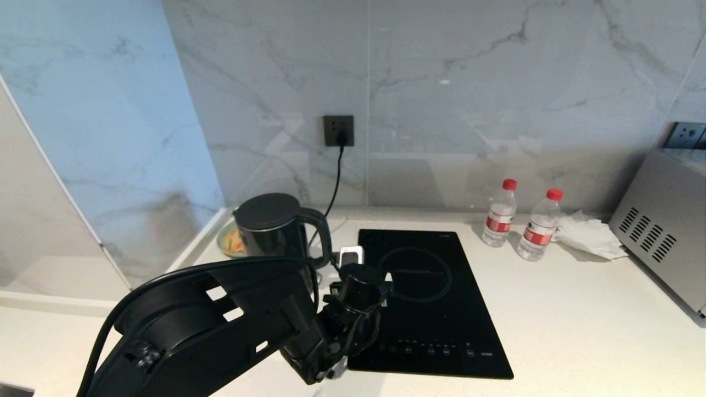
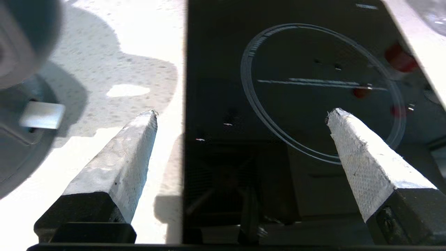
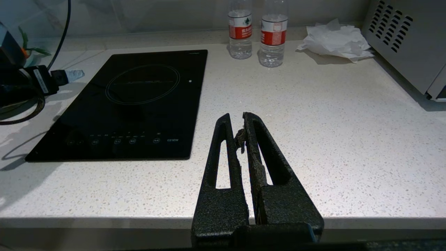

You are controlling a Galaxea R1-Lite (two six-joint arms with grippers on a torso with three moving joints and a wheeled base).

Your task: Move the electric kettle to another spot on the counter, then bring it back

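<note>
The glossy black electric kettle (image 1: pixel 273 229) stands upright at the back left of the white speckled counter (image 1: pixel 579 309), left of the black hob (image 1: pixel 430 298); my left arm hides its foot. My left gripper (image 1: pixel 368 267) hovers to the right of the kettle's handle, apart from it. In the left wrist view it (image 2: pixel 243 112) is open wide and holds nothing. One white-padded finger (image 2: pixel 118 164) is over the counter (image 2: pixel 115 62), the other over the hob (image 2: pixel 296 69). My right gripper (image 3: pixel 237 120) is shut and empty, at the counter's front edge (image 3: pixel 313 122).
Two red-capped water bottles (image 1: pixel 499 212) (image 1: pixel 539 225) and a crumpled tissue (image 1: pixel 590 234) sit at the back right beside a silver appliance (image 1: pixel 662 226). A cord runs down from the wall socket (image 1: pixel 338 130). A small dish (image 1: pixel 231 240) sits behind the kettle.
</note>
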